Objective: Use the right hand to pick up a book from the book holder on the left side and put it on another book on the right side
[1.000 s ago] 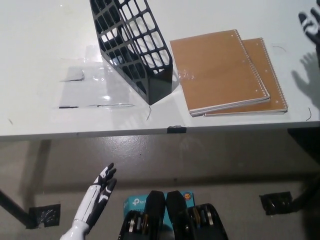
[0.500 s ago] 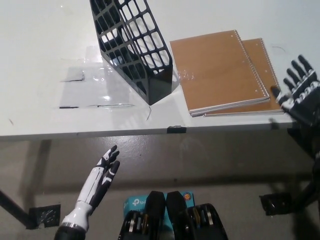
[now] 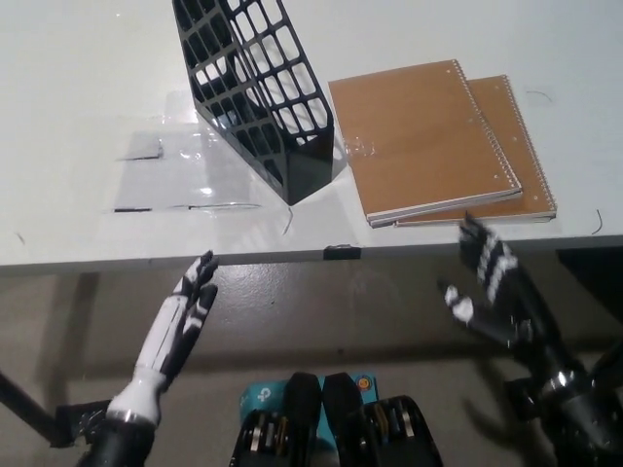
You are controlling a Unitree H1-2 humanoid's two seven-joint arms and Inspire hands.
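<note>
Top book [image 3: 423,136] lying flat on another book [image 3: 521,156] at desk [image 3: 78,88] right, offset so lower one shows along right edge. Black mesh book holder [image 3: 258,92] just left of stack, apparently empty. Right hand [image 3: 496,287] at desk edge, fingers spread, holding nothing. Left hand [image 3: 180,326] low at left, fingers straight, empty.

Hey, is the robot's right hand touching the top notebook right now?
Apart. The head view shows the right hand open at the table edge, with its fingertips over the table's front strip, just short of the top notebook.
</note>
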